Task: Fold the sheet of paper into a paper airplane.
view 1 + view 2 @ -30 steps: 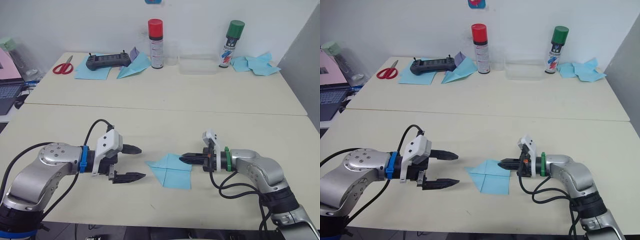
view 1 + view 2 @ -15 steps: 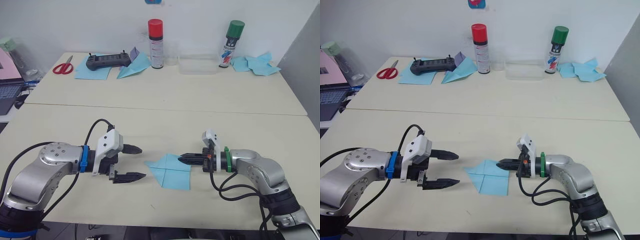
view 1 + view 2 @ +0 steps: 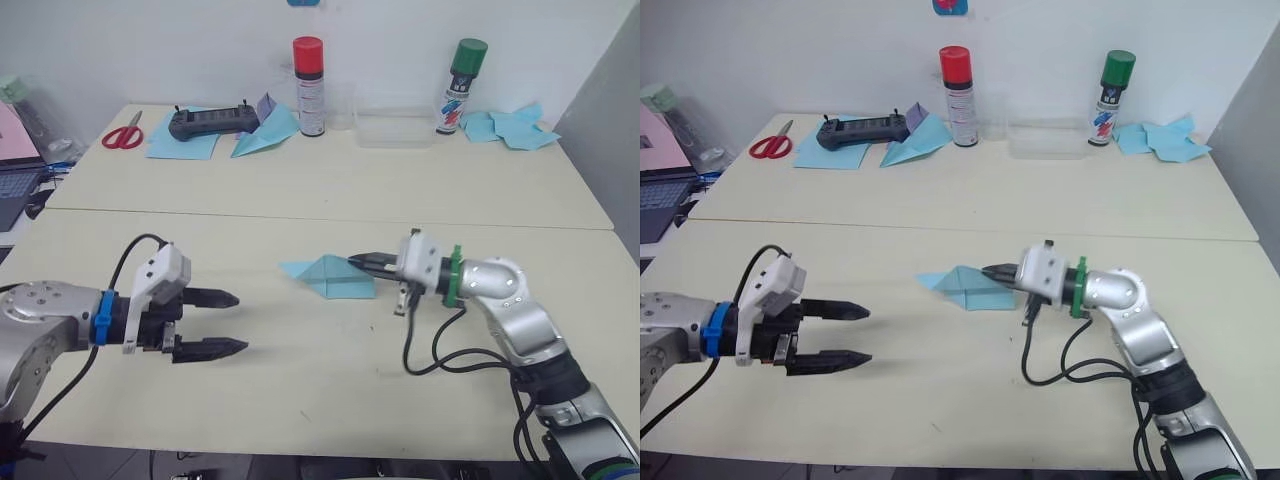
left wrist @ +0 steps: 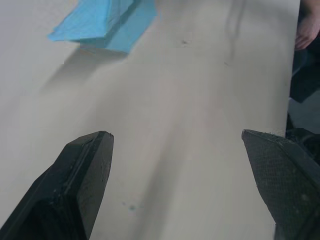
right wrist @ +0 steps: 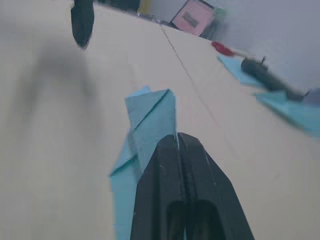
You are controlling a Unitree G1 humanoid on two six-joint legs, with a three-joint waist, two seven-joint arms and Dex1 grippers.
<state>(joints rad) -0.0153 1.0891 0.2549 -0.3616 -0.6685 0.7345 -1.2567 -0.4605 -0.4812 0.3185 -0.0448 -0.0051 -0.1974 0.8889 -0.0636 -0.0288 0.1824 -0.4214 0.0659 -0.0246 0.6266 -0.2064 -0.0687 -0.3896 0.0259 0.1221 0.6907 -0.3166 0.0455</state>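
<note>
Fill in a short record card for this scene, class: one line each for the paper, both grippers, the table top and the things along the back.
paper: light-blue sheet of paper, partly folded, lifted at one side
right gripper: shut on the sheet's edge
left gripper: open, holding nothing, apart from the sheet
surface: pale table
back row: scissors, remote, red-capped spray can, green-capped spray can, clear tray, other blue papers

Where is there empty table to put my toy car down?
The widest bare patch is the middle of the table, between the back row and the two grippers. The back edge is crowded: scissors, remote, red-capped can, clear tray, green-capped can. Near the front, the sheet of paper sits pinched in the right gripper.
</note>
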